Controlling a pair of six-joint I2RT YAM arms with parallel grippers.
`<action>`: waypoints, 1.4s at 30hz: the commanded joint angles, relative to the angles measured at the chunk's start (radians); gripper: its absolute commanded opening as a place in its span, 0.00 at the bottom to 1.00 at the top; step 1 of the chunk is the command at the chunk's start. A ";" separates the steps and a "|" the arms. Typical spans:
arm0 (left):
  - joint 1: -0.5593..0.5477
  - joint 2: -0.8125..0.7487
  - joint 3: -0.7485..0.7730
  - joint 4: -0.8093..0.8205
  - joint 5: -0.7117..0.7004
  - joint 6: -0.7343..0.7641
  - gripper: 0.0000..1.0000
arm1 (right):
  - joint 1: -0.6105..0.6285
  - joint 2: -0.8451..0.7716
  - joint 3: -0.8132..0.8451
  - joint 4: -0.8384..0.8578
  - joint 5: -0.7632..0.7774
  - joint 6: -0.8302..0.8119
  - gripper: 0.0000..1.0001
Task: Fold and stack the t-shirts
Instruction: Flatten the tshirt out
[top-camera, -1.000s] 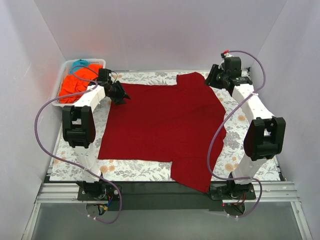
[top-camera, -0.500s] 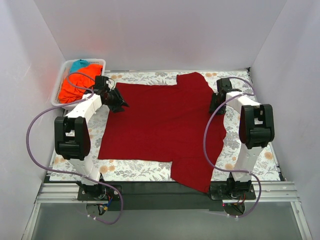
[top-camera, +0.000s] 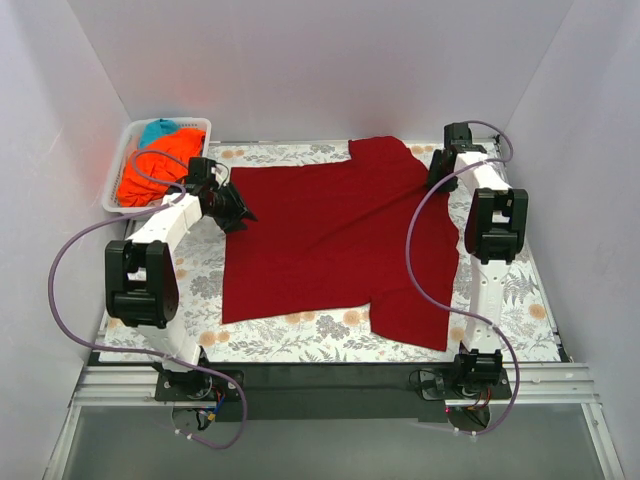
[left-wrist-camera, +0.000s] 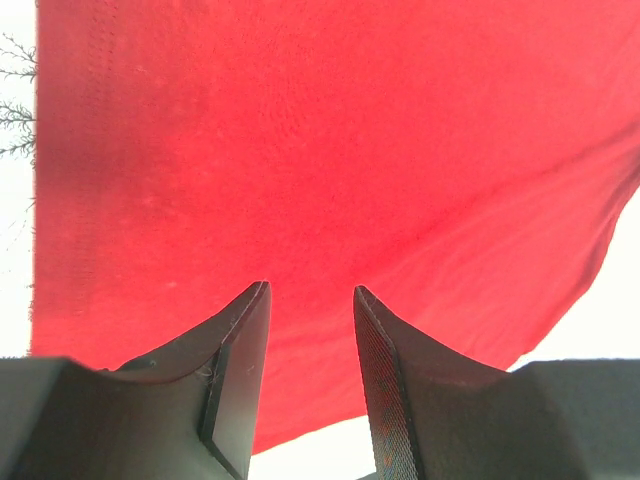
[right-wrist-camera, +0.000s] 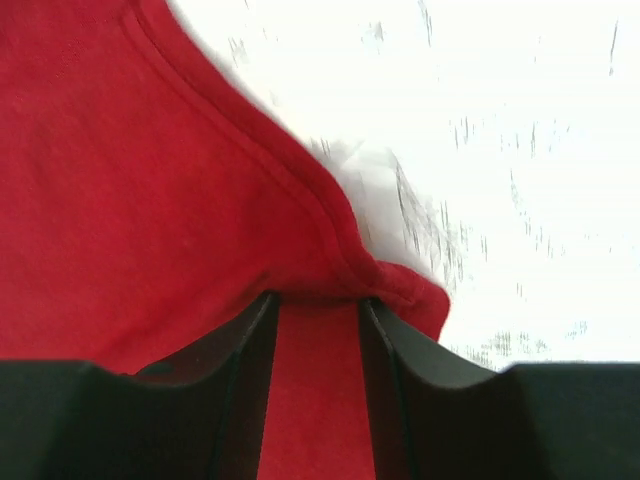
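The dark red t-shirt lies spread flat on the floral tablecloth. My left gripper is at its back left edge. In the left wrist view the jaws stand narrowly apart with the shirt beyond them. My right gripper is at the back right, by the sleeve. In the right wrist view its jaws are part open at a bunched fold of the red cloth. The bright orange t-shirt and the teal t-shirt lie in the basket.
The white slotted basket stands at the back left corner. White walls close in the back and both sides. The tablecloth shows along the front, and its left strip and right strip show beside the shirt.
The red shirt has slid back and to the right, off the front edge. The right gripper came down onto the shirt. The left gripper stayed at the left edge.
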 joint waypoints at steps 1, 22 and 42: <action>0.005 -0.076 -0.004 -0.016 0.005 0.016 0.38 | -0.004 0.034 0.186 -0.097 0.000 -0.021 0.46; -0.030 -0.539 -0.342 -0.216 0.018 -0.051 0.40 | 0.092 -1.030 -0.890 -0.115 -0.045 0.020 0.52; -0.038 -0.698 -0.558 -0.400 -0.228 -0.234 0.42 | 0.091 -1.157 -1.174 -0.221 0.051 0.237 0.69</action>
